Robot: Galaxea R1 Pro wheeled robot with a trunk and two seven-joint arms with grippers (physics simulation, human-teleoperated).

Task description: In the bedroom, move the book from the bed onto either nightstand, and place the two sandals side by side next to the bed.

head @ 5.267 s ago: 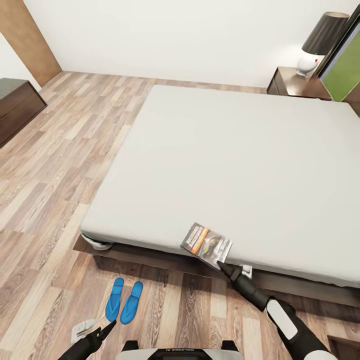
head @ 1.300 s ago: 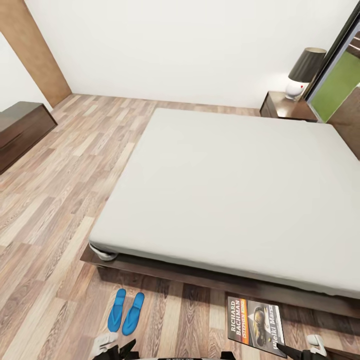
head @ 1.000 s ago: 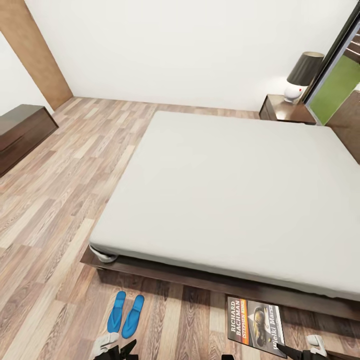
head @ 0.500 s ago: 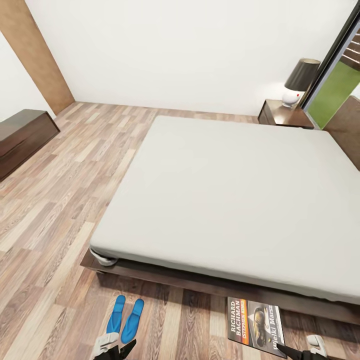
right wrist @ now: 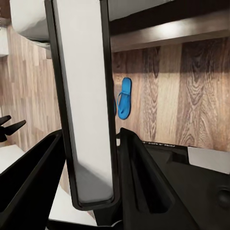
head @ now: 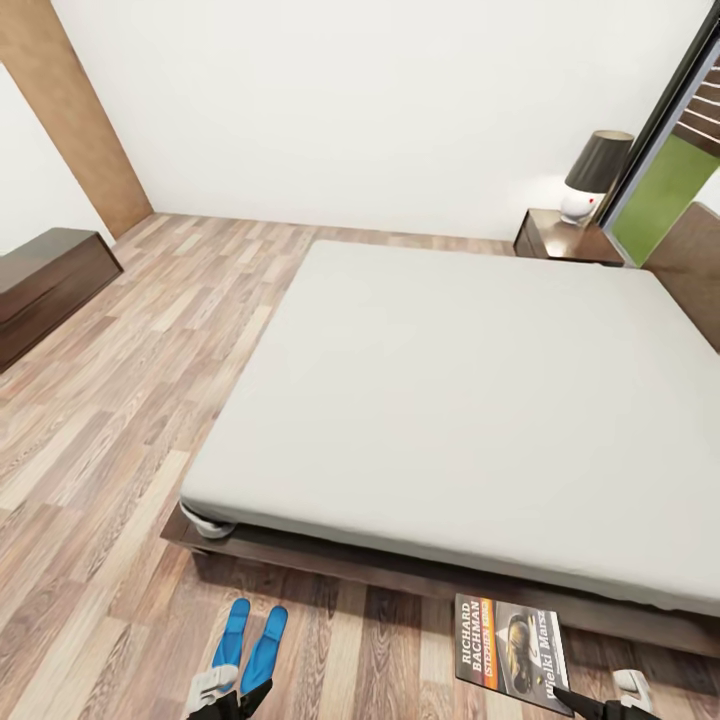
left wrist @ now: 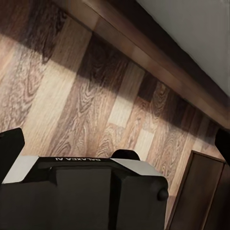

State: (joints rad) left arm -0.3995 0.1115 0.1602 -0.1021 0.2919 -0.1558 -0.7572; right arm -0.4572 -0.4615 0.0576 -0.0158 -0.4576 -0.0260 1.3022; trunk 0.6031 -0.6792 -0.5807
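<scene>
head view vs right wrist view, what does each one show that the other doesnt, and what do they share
Head view alone: the nightstand with its lamp beyond the bed's far corner, the white wall, a dark low cabinet, and the book's printed cover.

Right wrist view alone: the book edge-on, clamped between the right gripper's fingers, and the robot's dark base below.

Both: the book, the off-white bed, the wood-plank floor and blue sandals.

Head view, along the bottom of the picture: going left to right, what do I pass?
Left gripper → blue flip-flops on the floor → book held up off the floor → right gripper at the book's corner.
</scene>
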